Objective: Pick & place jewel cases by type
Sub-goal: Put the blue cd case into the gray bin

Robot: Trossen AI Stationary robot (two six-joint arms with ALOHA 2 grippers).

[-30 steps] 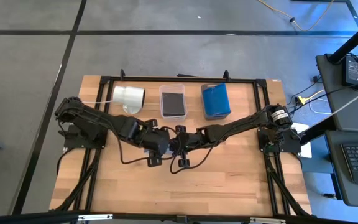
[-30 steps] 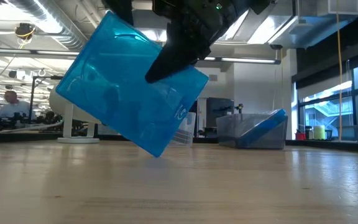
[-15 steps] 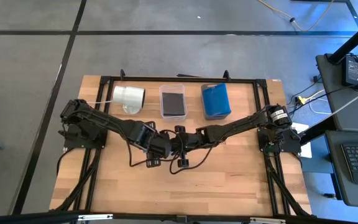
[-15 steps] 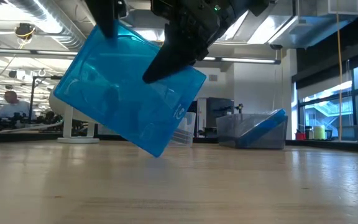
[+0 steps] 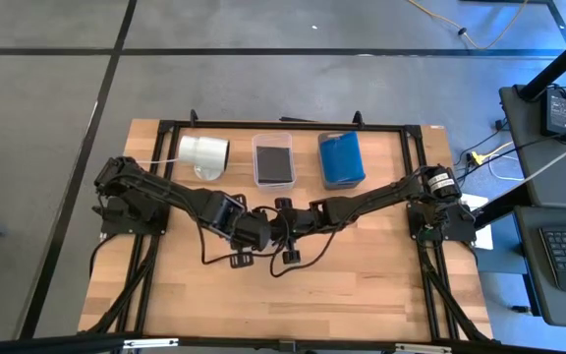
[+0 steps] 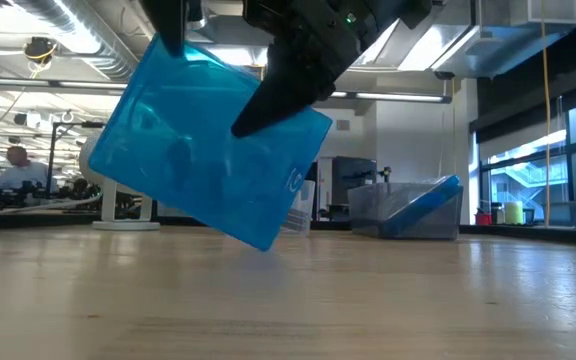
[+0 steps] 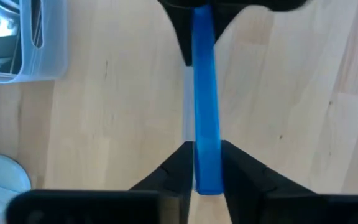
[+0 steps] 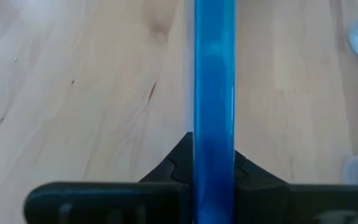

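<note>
A translucent blue jewel case [image 6: 208,150] stands on edge and tilted above the middle of the table. In both wrist views it shows edge-on as a blue strip [image 7: 205,93] [image 8: 214,62]. My left gripper [image 5: 260,228] is shut on its upper left corner and my right gripper [image 5: 285,222] is shut on its upper right part. At the far edge, one tray bin [image 5: 273,159] holds a dark jewel case. The tray bin beside it [image 5: 342,159] holds blue jewel cases, one leaning on the bin's rim. My left gripper pinches the case's two flat faces between its fingers at the upper left corner [image 7: 207,155], one finger [image 6: 168,30] showing over that corner. It comes slanting down from the table's left. My right gripper pinches the two flat faces near the upper right edge [image 8: 214,134]. One finger [image 6: 278,95] lies slantwise over the near face, coming down from the table's right. The case hangs tilted, its lowest corner [image 6: 260,244] close over the wood.
A white cylinder [image 5: 202,152] lies at the far left, beside the tray bins. Black frame rails [image 5: 155,246] run along both sides of the table. Bare wood spreads across the near half. A person [image 6: 13,165] sits in the room beyond the table.
My left gripper has moved slightly toward the table's left and come down onto the case's upper left corner. The case has stayed tilted in my right gripper, shifting only slightly.
</note>
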